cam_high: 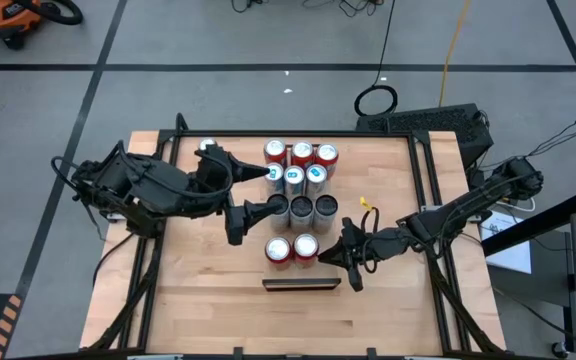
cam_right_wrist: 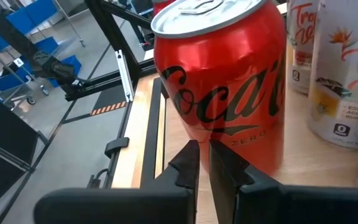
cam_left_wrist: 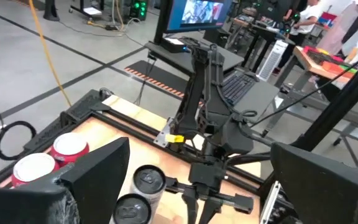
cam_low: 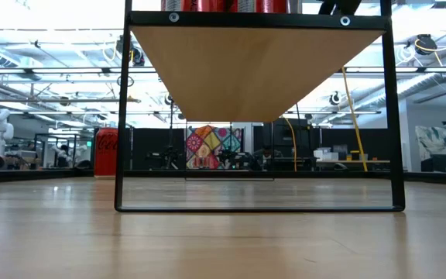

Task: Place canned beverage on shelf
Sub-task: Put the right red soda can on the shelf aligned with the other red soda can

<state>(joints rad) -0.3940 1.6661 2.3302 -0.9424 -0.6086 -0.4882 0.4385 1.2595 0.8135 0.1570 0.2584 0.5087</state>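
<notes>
- Cans stand in a tight cluster on the shelf: three red ones in the far row, pale ones in front of them, dark-topped ones in the third row, and two red cans nearest the front.
- Shelf's front edge shows in the high view as a narrow dark strip just in front of the two front red cans; the clustered cans are seen on the shelf from above.
- Left claw sits at the left side of the cluster with its fingers spread wide, gripping nothing.
- Right claw sits just right of the front red cans, its fingers pressed together and empty.
- Right wrist view shows a red Coca-Cola Zero can directly ahead of the closed fingertips, with pale cans beside it.
</notes>
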